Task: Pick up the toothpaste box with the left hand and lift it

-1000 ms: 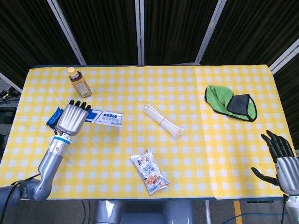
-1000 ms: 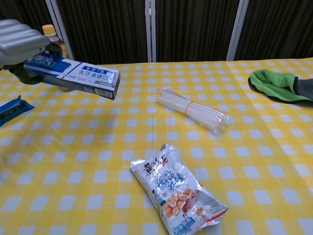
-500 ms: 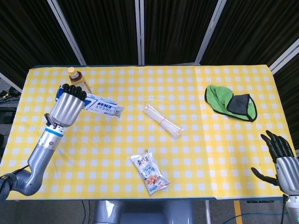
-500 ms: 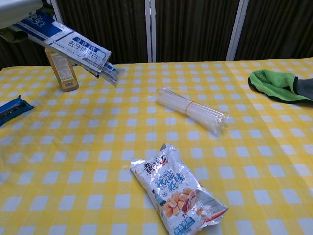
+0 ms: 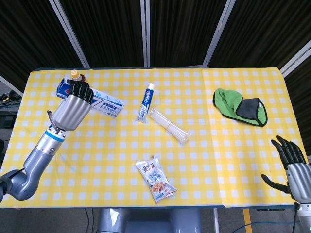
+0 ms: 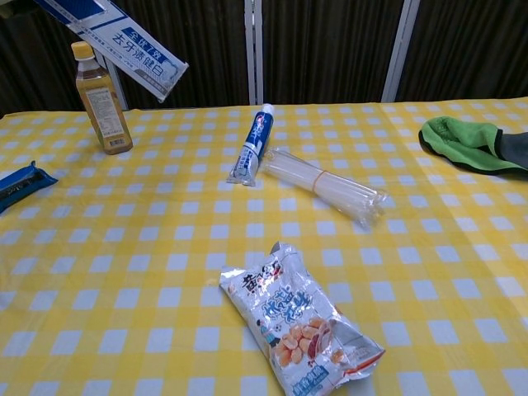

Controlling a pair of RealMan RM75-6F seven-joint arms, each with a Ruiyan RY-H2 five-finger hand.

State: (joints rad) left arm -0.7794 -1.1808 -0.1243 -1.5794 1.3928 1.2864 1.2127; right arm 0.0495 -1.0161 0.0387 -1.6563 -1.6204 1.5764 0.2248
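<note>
My left hand (image 5: 73, 108) grips the blue and white toothpaste box (image 5: 99, 100) by its left end, well above the yellow checked table (image 5: 233, 160). The box (image 6: 124, 45) tilts down to the right, its open end hanging free at the chest view's top left. A toothpaste tube (image 5: 145, 103) lies loose on the cloth; the tube (image 6: 252, 154) sits beside a clear plastic bundle (image 6: 326, 185). My right hand (image 5: 293, 162) hangs open off the table's near right corner, holding nothing.
An amber bottle (image 6: 100, 99) stands at the far left. A blue wrapper (image 6: 21, 183) lies at the left edge. A snack bag (image 6: 301, 325) sits near the front, and a green and grey cloth (image 5: 240, 106) at the far right.
The left hand rose with the box, tilting its free end downward. The toothpaste tube slid out of the box and now lies on the cloth next to the plastic bundle.
</note>
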